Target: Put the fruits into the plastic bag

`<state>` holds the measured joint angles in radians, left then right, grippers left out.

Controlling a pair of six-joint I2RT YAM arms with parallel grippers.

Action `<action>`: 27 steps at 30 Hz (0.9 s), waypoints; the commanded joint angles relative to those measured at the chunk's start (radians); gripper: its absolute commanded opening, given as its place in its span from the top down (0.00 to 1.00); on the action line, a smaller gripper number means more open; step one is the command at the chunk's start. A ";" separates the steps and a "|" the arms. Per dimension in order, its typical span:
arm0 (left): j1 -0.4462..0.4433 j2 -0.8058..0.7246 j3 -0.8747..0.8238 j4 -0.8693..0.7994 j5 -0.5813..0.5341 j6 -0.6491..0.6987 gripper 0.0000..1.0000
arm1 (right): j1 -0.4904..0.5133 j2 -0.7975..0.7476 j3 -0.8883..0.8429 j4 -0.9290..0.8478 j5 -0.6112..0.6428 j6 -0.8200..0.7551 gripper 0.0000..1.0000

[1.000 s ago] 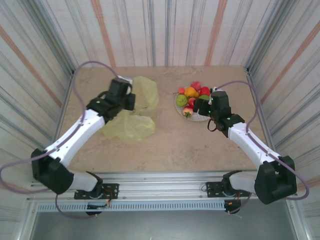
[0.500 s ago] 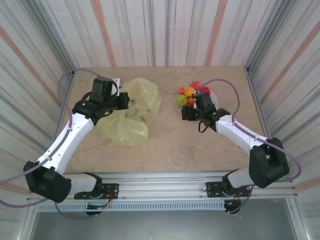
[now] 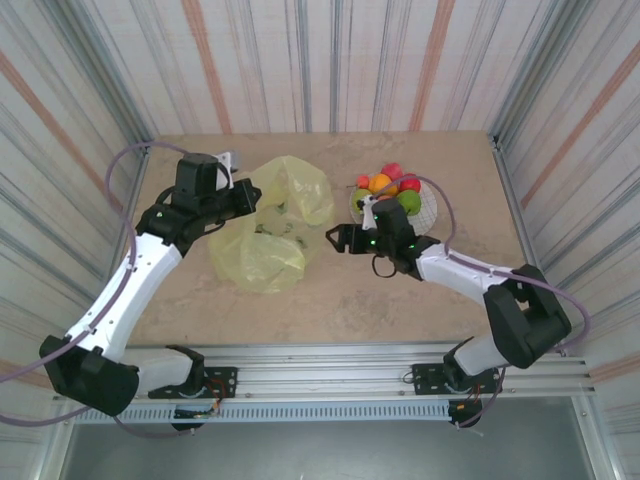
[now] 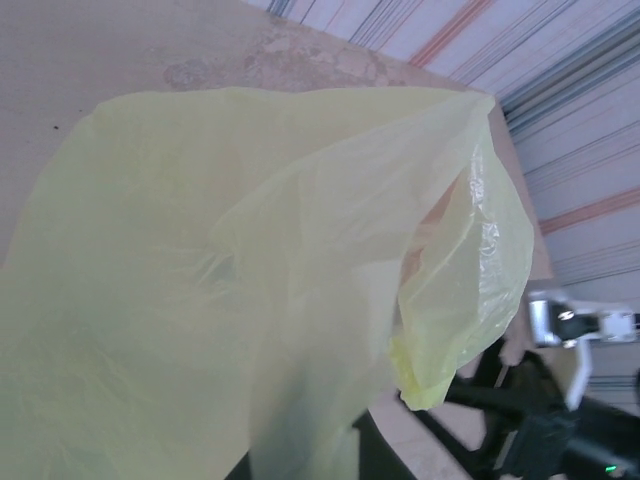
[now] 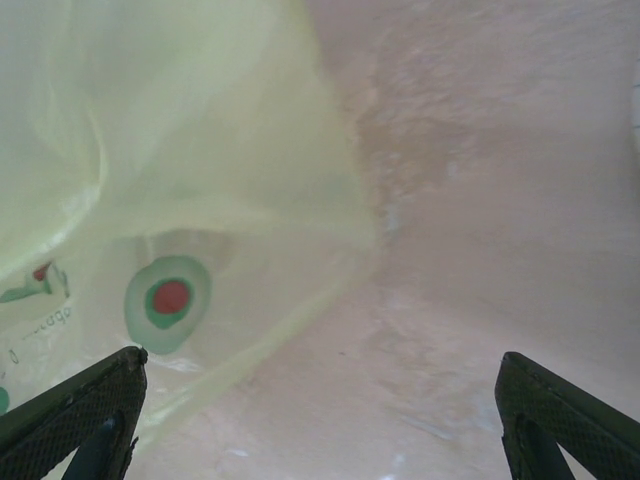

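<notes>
The translucent yellow plastic bag (image 3: 272,228) lies left of centre, its upper part lifted by my left gripper (image 3: 248,198), which is shut on the plastic. In the left wrist view the plastic bag (image 4: 250,260) drapes over the left gripper (image 4: 305,462) and hides most of it. The fruits (image 3: 385,188), red, green and orange, sit piled on the white plate (image 3: 428,215). My right gripper (image 3: 336,238) stands open beside the bag's right edge, left of the plate. In the right wrist view the right gripper (image 5: 320,420) has bare table between its fingers, and the plastic bag (image 5: 170,180) is to the left.
Striped walls enclose the table (image 3: 330,300) on three sides. The metal rail (image 3: 330,360) with both arm bases runs along the near edge. My right arm (image 4: 545,425) shows dark at the lower right of the left wrist view.
My right gripper has moved left from the plate to the bag's right edge. My left gripper has risen, pulling the bag up and wider.
</notes>
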<state>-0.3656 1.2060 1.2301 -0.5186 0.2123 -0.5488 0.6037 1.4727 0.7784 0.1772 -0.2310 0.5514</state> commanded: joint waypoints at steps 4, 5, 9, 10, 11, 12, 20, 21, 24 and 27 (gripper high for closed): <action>0.004 -0.054 -0.014 0.063 0.050 -0.086 1.00 | 0.037 0.105 -0.022 0.273 0.023 0.155 0.08; 0.004 -0.057 -0.015 0.063 0.051 -0.087 1.00 | 0.037 0.121 -0.020 0.306 0.015 0.186 0.08; 0.004 -0.069 -0.041 0.079 0.044 -0.092 1.00 | 0.038 0.167 0.007 0.396 0.010 0.312 0.15; 0.004 -0.072 -0.051 0.084 0.041 -0.089 1.00 | 0.039 0.175 0.011 0.419 0.012 0.344 0.23; 0.004 -0.072 -0.061 0.088 0.034 -0.086 1.00 | 0.039 0.177 0.014 0.433 0.015 0.364 0.31; 0.004 -0.074 -0.073 0.094 0.022 -0.077 1.00 | 0.038 0.176 0.019 0.435 0.023 0.387 0.42; 0.003 -0.079 -0.150 0.095 -0.320 0.134 1.00 | 0.037 0.074 0.160 -0.078 0.178 0.288 1.00; 0.003 -0.087 -0.161 0.099 -0.371 0.159 1.00 | 0.040 0.060 0.168 -0.143 0.210 0.249 1.00; 0.004 -0.108 -0.174 0.119 -0.430 0.213 1.00 | 0.035 0.053 0.171 -0.269 0.274 0.173 1.00; 0.004 -0.109 -0.153 0.125 -0.412 0.253 1.00 | 0.032 0.062 0.171 -0.327 0.295 0.139 1.00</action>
<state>-0.3656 1.1263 1.0634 -0.4164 -0.1284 -0.3847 0.6411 1.5295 0.9398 0.0368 -0.0109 0.7723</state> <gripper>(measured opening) 0.047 0.043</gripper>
